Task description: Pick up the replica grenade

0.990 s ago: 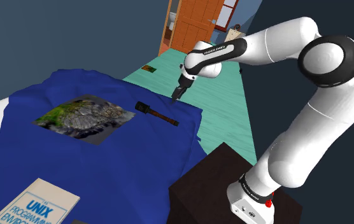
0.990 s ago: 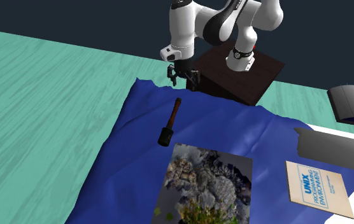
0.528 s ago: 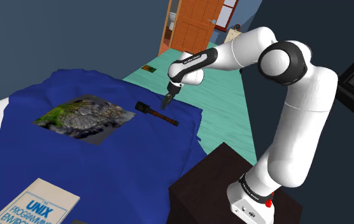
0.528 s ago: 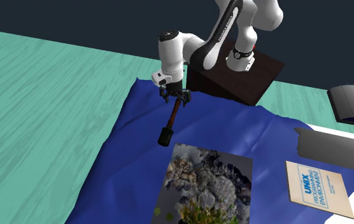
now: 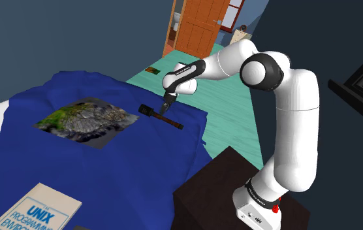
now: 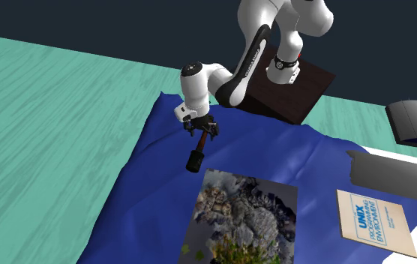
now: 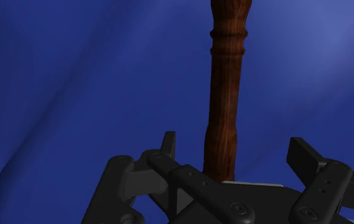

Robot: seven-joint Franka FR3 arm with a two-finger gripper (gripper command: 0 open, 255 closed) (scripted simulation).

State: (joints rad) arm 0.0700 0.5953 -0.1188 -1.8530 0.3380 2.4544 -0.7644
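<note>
Status: the approach appears complete, and the grasp and lift are not yet done. The replica grenade [image 5: 168,120], a stick type with a turned brown wooden handle [image 7: 226,95] and a dark cylindrical head [image 6: 194,160], lies flat on the crumpled deep-blue cloth [image 5: 108,170]. It rests near the cloth edge that borders the teal floor [image 6: 49,97] and close to the rectangular print of a rocky, mossy landscape [image 5: 85,121]. The white arm [image 5: 291,98] reaches from the dark brown stand [image 5: 219,196] and places the all-black two-finger gripper [image 5: 166,108] directly over the handle, at about mid-length, pointing down at the cloth. In the wrist view the two fingers [image 7: 169,153] are released and stand apart. The handle runs between them, and a strip of blue cloth shows on each side, so neither finger contacts the wood and the item is not held. The grenade shows no sign of being raised, since its head rests on the cloth in both exterior views. Alignment is judged adequate: the handle is roughly centred in the gap and crosses the closing direction at about a right angle. It cannot be determined whether the fingertips are low enough to span the full thickness of the handle. Remaining steps, by judgement: lower further if required, close the fingers on the handle, then lift clear of the cloth. Note that the handle is round and smooth and the head looks the heavier end, so the item may tilt head-down once lifted.
</note>
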